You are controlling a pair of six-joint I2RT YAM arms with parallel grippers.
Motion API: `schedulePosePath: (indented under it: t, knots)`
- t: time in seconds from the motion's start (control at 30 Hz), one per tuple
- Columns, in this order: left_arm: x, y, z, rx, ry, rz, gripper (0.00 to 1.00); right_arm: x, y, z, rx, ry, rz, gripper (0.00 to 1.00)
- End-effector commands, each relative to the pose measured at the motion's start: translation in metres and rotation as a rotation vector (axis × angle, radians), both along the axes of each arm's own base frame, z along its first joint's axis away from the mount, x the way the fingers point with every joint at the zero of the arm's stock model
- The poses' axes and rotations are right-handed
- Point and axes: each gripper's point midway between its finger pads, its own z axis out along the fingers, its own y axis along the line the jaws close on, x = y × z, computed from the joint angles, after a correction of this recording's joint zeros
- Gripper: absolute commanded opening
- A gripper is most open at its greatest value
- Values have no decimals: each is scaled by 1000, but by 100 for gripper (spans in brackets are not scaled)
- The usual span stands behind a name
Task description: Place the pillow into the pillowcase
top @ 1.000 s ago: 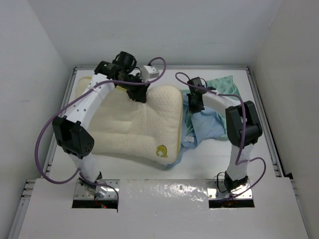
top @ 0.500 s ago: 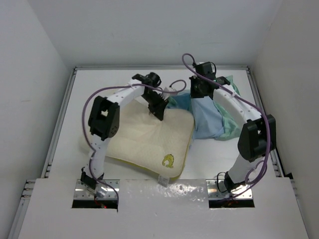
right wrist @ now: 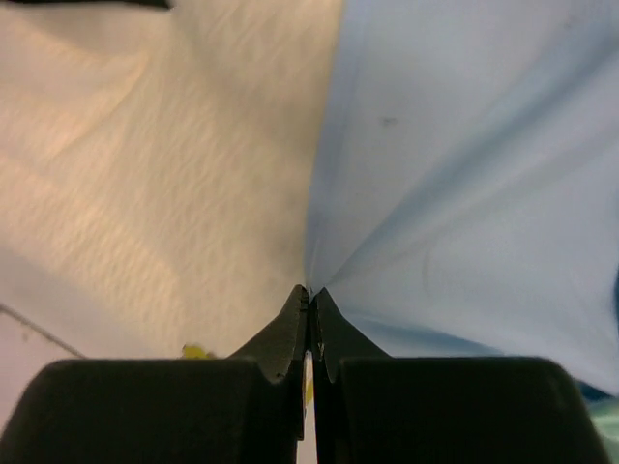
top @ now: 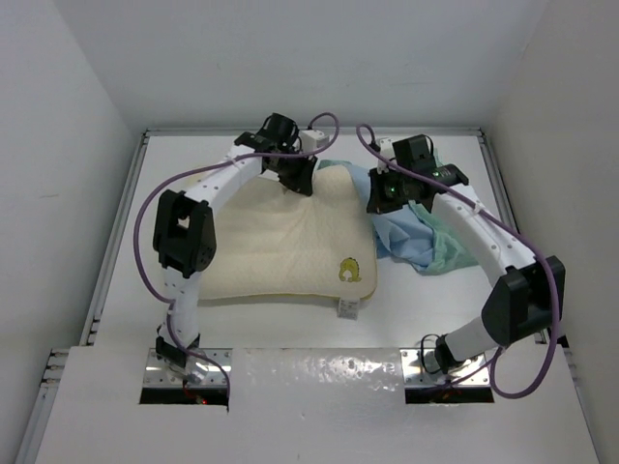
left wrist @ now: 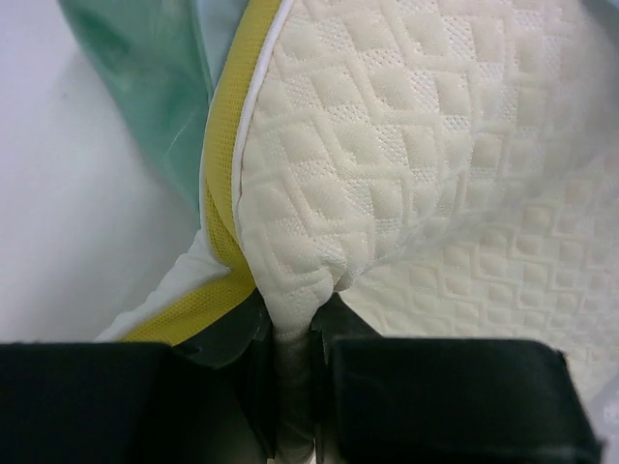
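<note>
Since the pillow (top: 271,242) lies on the left-centre of the surface (top: 416,309) with its far right part held up, with its long axis running from the left edge toward the right edge, what matters most is where the pillowcase (top: 426,242) sits. It lies just off the pillow's right short end, bunched toward the right edge and touching the pillow at its far right corner.

The left hand (top: 298,176) is at that same corner, clamped on a pinch of the pillow. In the left wrist view the quilted cream cover and the yellow edge band (left wrist: 224,203) are gathered between its fingers. A strip of sea-green cloth shows just beyond the band, but I cannot tell whether the case lies under this corner or has begun to wrap it.

The right hand (top: 385,196) is pinched together on the thin pale blue inner side of the pillowcase, just beside the pillow's right end. In the right wrist view the cloth fans out from the closed fingertips, with the cream pillow to their left.

So the left arm is nearer the pillow and the right arm is nearer the case, and the two hands are close together along the far edge. I judge that the coming move has to carry the pillow rightward along its long axis, far right corner first, past the layer the right hand holds. Whether the mouth of the case gapes toward the pillow is hidden in the folds.
</note>
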Motion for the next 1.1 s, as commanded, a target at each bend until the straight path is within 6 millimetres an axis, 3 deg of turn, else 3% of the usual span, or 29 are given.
schedulePosePath:
  t: [0.0, 0.2, 0.27, 0.3, 0.33, 0.37, 0.4, 0.43, 0.47, 0.5, 0.53, 0.57, 0.6, 0.63, 0.67, 0.7, 0.73, 0.77, 0.8, 0.83, 0.87, 0.9, 0.93, 0.97, 1.0, 1.03, 1.07]
  knots:
    - [33, 8, 31, -27, -110, 139, 0, -23, 28, 22, 101, -18, 222, 0]
    - [68, 10, 29, -36, -174, 286, 0, -38, 52, 34, 144, 33, 346, 0]
    - [89, 19, 22, -8, -212, 357, 0, -31, 61, 38, 177, 37, 339, 0]
    - [103, 29, 14, 8, -234, 397, 0, -15, 65, 36, 179, 12, 313, 4]
    - [115, 37, 16, 15, -262, 430, 8, -1, 64, 34, 162, -10, 268, 27]
    - [124, 45, 16, 17, -272, 447, 16, 19, 61, 38, 142, -50, 203, 96]
    - [135, 59, 25, -7, -279, 455, 30, 55, 40, 23, 34, -91, 26, 99]
    - [131, 53, 38, -82, -268, 371, 35, 75, 19, 20, -21, -114, -87, 99]
    - [130, 56, 52, -122, -282, 331, 42, 92, 3, 27, -19, -128, -190, 99]
    - [129, 65, 88, -171, -345, 300, 58, 99, -12, 26, -10, -111, -266, 99]
    - [124, 66, 107, -163, -423, 213, 73, 106, -38, 28, 20, -95, -344, 99]
    - [114, 63, 125, -167, -481, 133, 81, 95, -42, 35, 79, -86, -373, 99]
    - [95, 60, 156, -154, -550, 68, 98, 91, -46, 44, 94, -127, -378, 99]
    - [76, 57, 174, -85, -633, -7, 100, 71, -52, 54, 93, -183, -373, 99]
    - [80, 63, 169, -35, -662, -20, 100, 57, -55, 55, 95, -186, -376, 99]
    - [55, 53, 173, 8, -657, -74, 100, 47, -57, 56, 109, -210, -381, 66]
    - [44, 50, 168, 71, -668, -140, 97, 36, -60, 54, 118, -223, -387, 26]
    - [33, 50, 160, 128, -648, -177, 72, 9, -64, 37, 142, -198, -422, 0]
    - [-3, 37, 138, 176, -549, -272, 55, 2, -65, 30, 165, -211, -440, 0]
    - [-25, 33, 112, 226, -484, -355, 41, -8, -60, 21, 196, -196, -420, 0]
    - [-65, 24, 91, 273, -392, -465, 32, -26, -58, -2, 222, -160, -432, 0]
    - [-84, 22, 75, 304, -347, -520, 34, -34, -56, -14, 241, -135, -432, 0]
    - [-110, 29, 39, 365, -246, -570, 40, -43, -49, -24, 258, -111, -415, 0]
    - [-133, 18, 31, 378, -249, -622, 62, -57, -49, -51, 249, -69, -426, 3]
    - [-146, 19, 17, 410, -232, -643, 71, -64, -49, -62, 236, -60, -435, 9]
    - [-163, 34, -11, 499, -188, -663, 78, -72, -45, -71, 229, -54, -427, 22]
    - [-168, 34, -18, 532, -207, -665, 85, -84, -47, -94, 216, -10, -445, 28]
